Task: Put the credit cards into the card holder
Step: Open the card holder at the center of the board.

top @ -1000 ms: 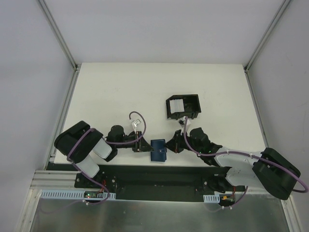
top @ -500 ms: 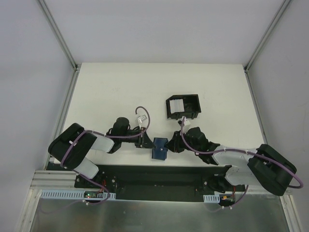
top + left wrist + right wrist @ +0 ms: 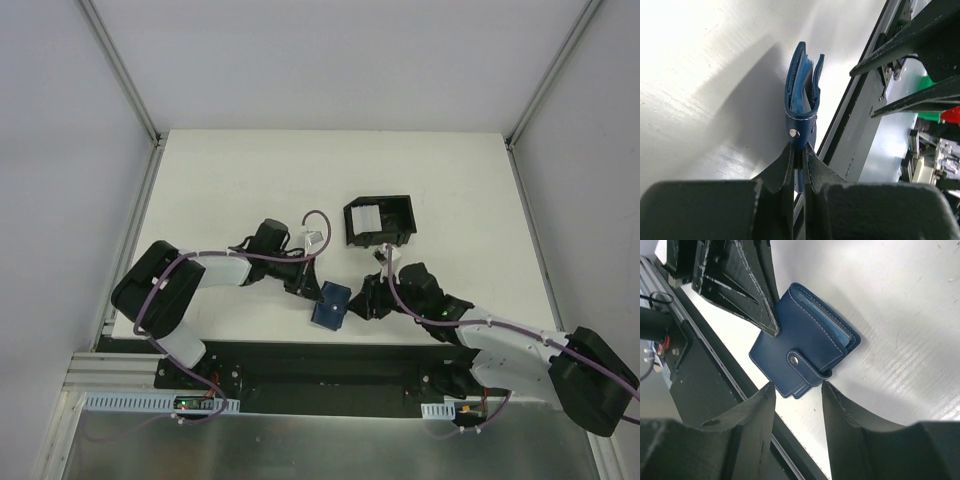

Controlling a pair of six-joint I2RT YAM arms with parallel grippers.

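Note:
The card holder (image 3: pixel 330 303) is a dark blue wallet near the table's front edge, its strap snapped over it. In the left wrist view the card holder (image 3: pixel 802 95) stands on edge, gaping slightly, with pale blue slots showing. My left gripper (image 3: pixel 799 150) is shut on its lower edge below the snap. My right gripper (image 3: pixel 797 387) is open, its fingertips just short of the card holder (image 3: pixel 805 340) and not touching it. In the top view my left gripper (image 3: pixel 310 288) and right gripper (image 3: pixel 362 300) flank the wallet. White credit cards (image 3: pixel 366 218) lie in the black box.
The black open-topped box (image 3: pixel 392 212) stands behind the grippers, right of the table's middle. The table's front edge and the dark metal rail (image 3: pixel 700 390) run just beside the wallet. My left gripper's fingers (image 3: pixel 740 285) fill the upper left of the right wrist view.
My right gripper has opened beside the wallet. My left gripper has shut on it and swung it round a little as the left wrist moved right and away.

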